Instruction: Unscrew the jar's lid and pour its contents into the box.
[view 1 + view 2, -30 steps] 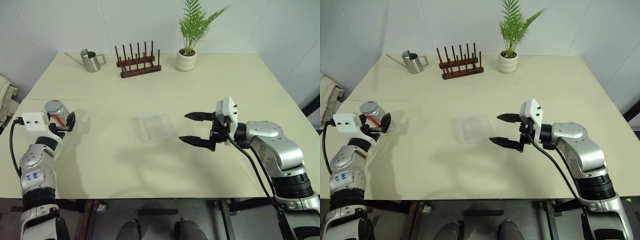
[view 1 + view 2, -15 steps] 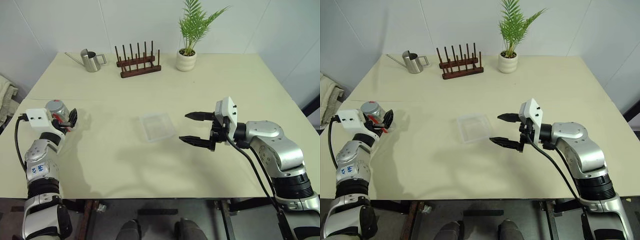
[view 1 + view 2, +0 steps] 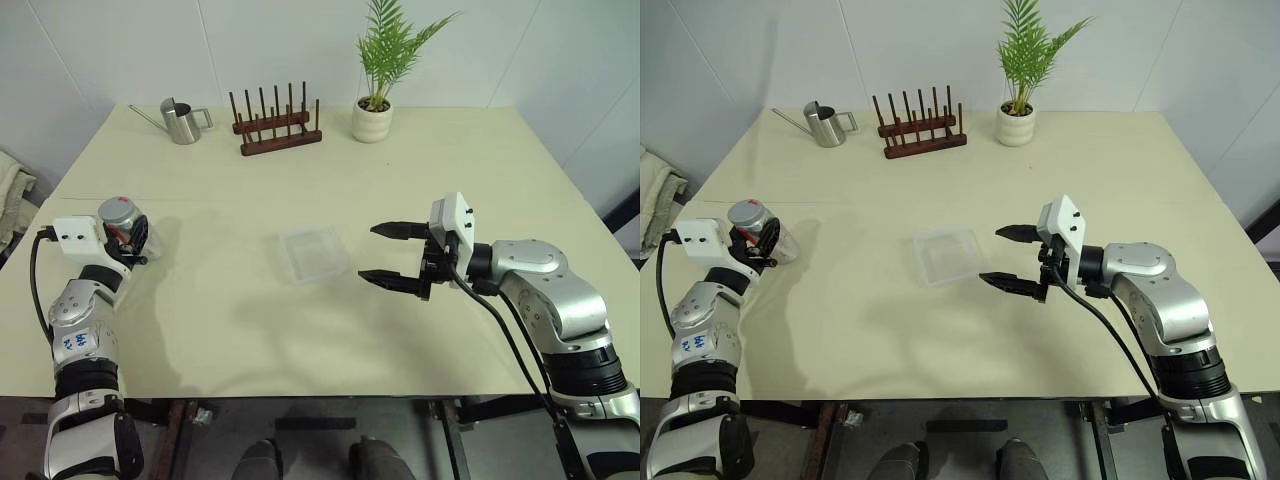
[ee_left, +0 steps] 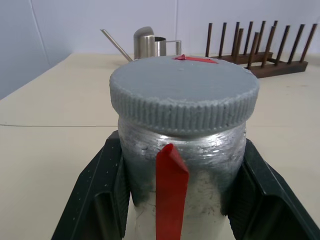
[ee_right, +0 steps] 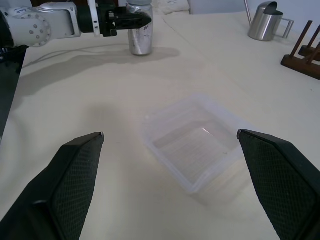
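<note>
The jar [image 3: 122, 226] stands upright on the table near its left edge, its grey lid [image 4: 184, 90] screwed on with a small red mark on top. My left gripper [image 3: 133, 238] is shut on the jar's body just under the lid, one black finger [image 4: 102, 197] on each side. A red strip runs down the jar's wall. I cannot make out the contents through the clouded wall. The clear box [image 3: 314, 254] lies flat mid-table. Right of it, my right gripper [image 3: 368, 252] hovers open, pointing left at the box, with nothing between its fingers.
Along the far edge of the table stand a steel watering can [image 3: 181, 121], a dark wooden peg rack [image 3: 277, 128] and a potted plant [image 3: 375, 105]. A cloth [image 3: 10, 190] hangs beyond the table's left side. Bare tabletop lies between jar and box.
My left gripper's fingers, open around the jar before, have closed onto it. The right arm and the box have kept still.
</note>
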Available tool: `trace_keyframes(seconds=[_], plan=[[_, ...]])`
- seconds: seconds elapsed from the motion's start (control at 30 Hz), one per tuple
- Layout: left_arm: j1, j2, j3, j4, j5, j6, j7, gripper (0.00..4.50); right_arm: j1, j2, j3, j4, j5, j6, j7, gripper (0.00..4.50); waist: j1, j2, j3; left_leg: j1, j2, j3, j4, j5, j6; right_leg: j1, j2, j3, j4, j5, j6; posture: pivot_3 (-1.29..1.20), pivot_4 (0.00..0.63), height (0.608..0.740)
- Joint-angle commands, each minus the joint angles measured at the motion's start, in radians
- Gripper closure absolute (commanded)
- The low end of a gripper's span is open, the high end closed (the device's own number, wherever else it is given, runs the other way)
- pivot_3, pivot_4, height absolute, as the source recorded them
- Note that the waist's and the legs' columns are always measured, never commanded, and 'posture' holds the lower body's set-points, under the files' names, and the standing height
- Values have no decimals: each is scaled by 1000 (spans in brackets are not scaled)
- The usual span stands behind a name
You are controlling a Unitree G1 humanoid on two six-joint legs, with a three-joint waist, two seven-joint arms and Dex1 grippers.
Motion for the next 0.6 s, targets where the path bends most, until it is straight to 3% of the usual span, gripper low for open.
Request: trace_keyframes(seconds=[0.03, 0.33, 0.6], plan=[[26, -6, -39, -180, -40, 66, -49, 2459, -40, 4, -19, -40, 4, -9, -21, 0, 0, 0, 0, 0, 0, 0, 0, 0, 0, 0, 0, 0, 0, 0, 0, 0, 150, 740], [11, 2, -215, -486, -131, 298, -279, 2459, -87, 57, -23, -156, 4, 91, -191, 0, -1, 0, 0, 0, 0, 0, 1, 0, 0, 0, 0, 0, 1, 0, 0, 0, 150, 740], [-112, -5, -350, -489, -164, 369, -534, 2459, -105, 185, -25, -400, 69, 334, -475, 0, -3, 0, 0, 0, 0, 0, 1, 0, -1, 0, 1, 1, 1, 0, 0, 0, 150, 740]])
